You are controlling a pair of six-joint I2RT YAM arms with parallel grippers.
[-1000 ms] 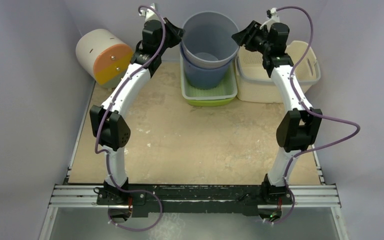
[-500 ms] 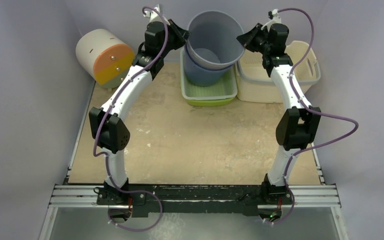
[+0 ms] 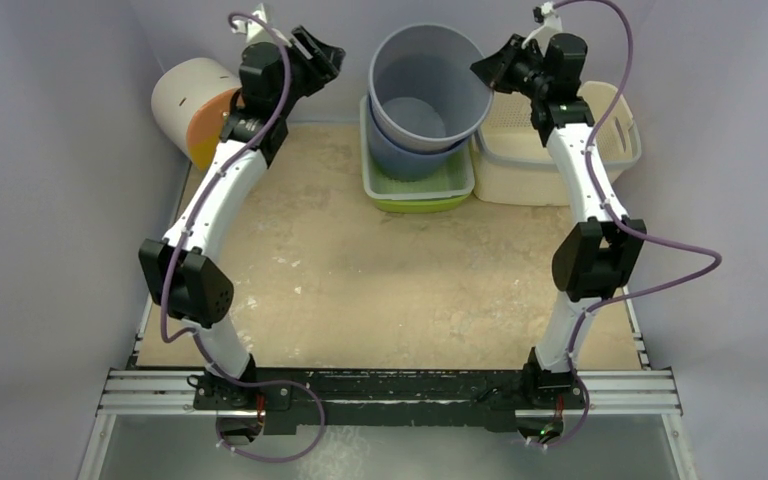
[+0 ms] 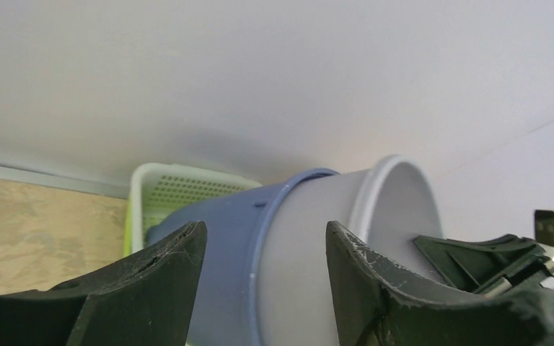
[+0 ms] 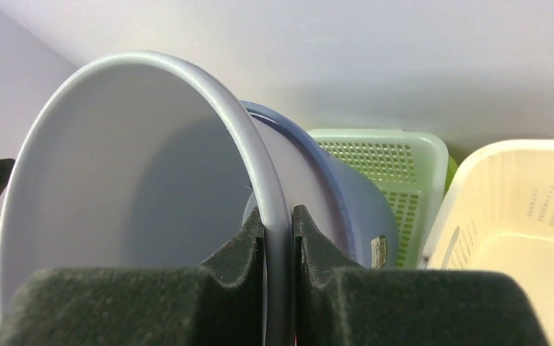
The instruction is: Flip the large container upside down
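Note:
The large container, a pale grey bucket (image 3: 428, 72), stands tilted at the back centre, nested in a darker blue bucket (image 3: 398, 156). My right gripper (image 3: 482, 72) is shut on the grey bucket's right rim; in the right wrist view the rim (image 5: 260, 173) runs straight between the right gripper (image 5: 279, 216) pads. My left gripper (image 3: 328, 50) is open and hangs apart from the bucket, to its left. In the left wrist view the left gripper (image 4: 265, 234) frames the grey bucket (image 4: 310, 238) and the blue bucket (image 4: 223, 245) without touching them.
Both buckets stand in a green perforated tray (image 3: 425, 192). A cream basket (image 3: 560, 150) sits right of it, under the right arm. A white cylinder with an orange face (image 3: 195, 100) lies at the back left, close behind the left arm. The back wall is near.
My left gripper has opened, let go of the bucket's left rim and swung left. My right gripper has closed on the right rim. The grey bucket has tipped slightly.

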